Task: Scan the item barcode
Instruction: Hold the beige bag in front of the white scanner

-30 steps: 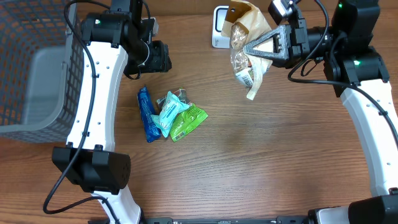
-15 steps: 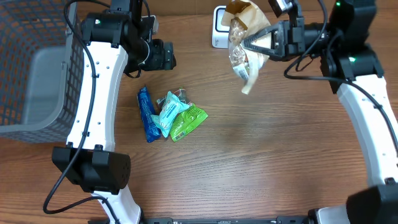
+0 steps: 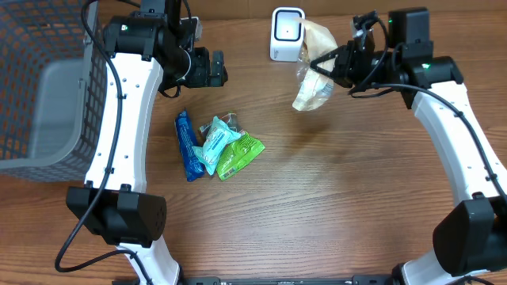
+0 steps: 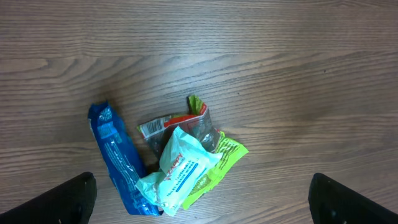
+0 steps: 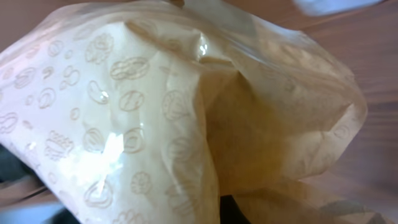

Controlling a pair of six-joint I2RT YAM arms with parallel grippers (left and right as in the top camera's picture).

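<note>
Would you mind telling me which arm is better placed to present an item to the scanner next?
Right. The right claw is shut on the tan bag, close beside the white scanner. The left claw is open and empty, with the packets lying untouched.

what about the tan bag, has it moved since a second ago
Yes. The tan bag was lowered, off the white scanner it overlapped, and now hangs beside it.

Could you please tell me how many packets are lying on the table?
4: blue packet leftmost, teal-white packet atop green packet, clear packet behind them; others may hide beneath.
</note>
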